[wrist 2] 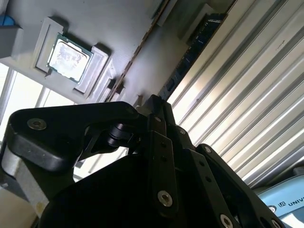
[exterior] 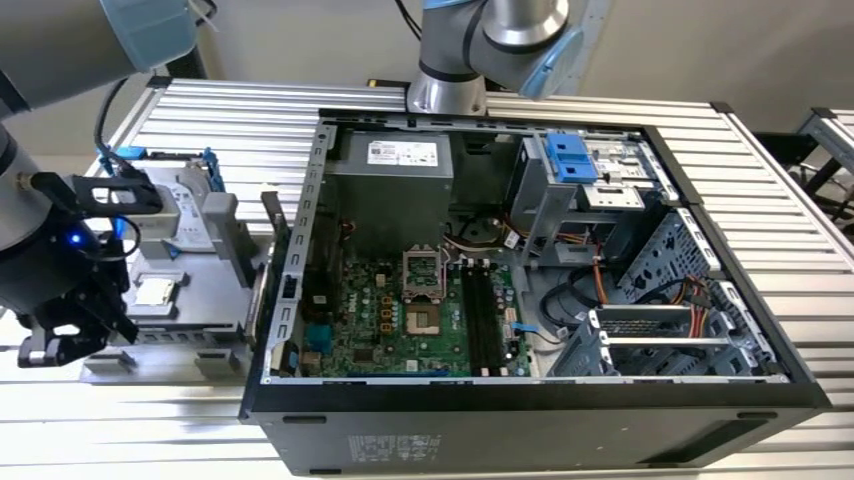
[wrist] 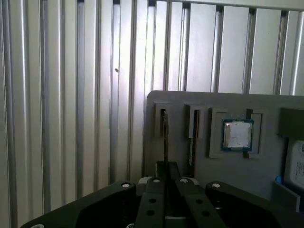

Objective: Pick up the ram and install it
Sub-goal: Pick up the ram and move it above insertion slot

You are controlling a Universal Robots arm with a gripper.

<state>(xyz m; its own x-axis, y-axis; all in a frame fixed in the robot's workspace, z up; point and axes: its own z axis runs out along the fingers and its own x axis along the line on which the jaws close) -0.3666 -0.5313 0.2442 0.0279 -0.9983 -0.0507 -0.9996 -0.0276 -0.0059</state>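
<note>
— With the thin blue-green circuit-board ram (wrist: pixel 165 128) lifted edge-up out of its slot in the grey parts tray (wrist: pixel 180 102), what holds it?
— The black pincer (wrist: pixel 166 167), pressed together on its flat faces; upright storage left both sides free for gripping.

Ribbed aluminium tabletop (exterior: pixel 774 150); pale wall (exterior: pixel 747 50) behind; even indoor light
</note>
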